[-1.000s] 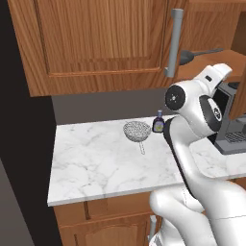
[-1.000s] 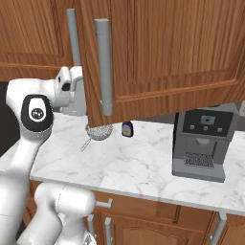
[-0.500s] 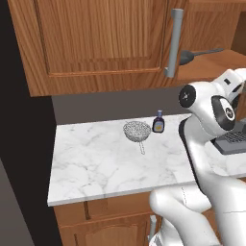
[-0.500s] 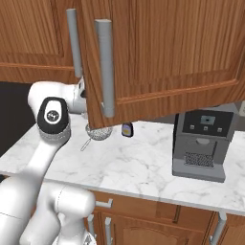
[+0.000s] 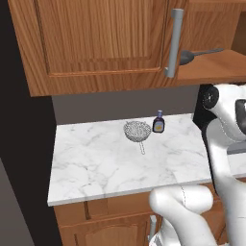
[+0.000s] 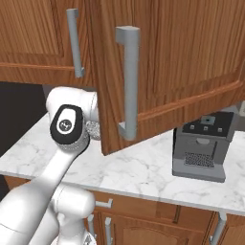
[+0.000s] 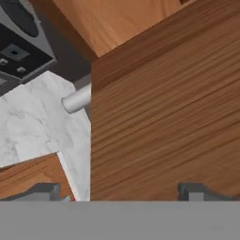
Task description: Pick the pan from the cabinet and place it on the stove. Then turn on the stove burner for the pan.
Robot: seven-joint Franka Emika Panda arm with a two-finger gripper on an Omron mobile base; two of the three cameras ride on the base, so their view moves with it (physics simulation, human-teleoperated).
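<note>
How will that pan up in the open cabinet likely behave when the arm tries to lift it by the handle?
The pan shows a long thin handle poking out over the cabinet shelf, so gripped there it would probably droop at the bowl end. It looks like rigid metal, likely heavy for its size. Most of it is hidden behind the door, so its balance stays uncertain.

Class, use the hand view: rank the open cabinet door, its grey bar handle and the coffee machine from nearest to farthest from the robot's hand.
1. Cabinet door: directly in front of the open hand, behind the right fingertip only.
2. Bar handle: poking out past the door's edge, left of centre.
3. Coffee machine: top left corner, beyond the marble counter.
</note>
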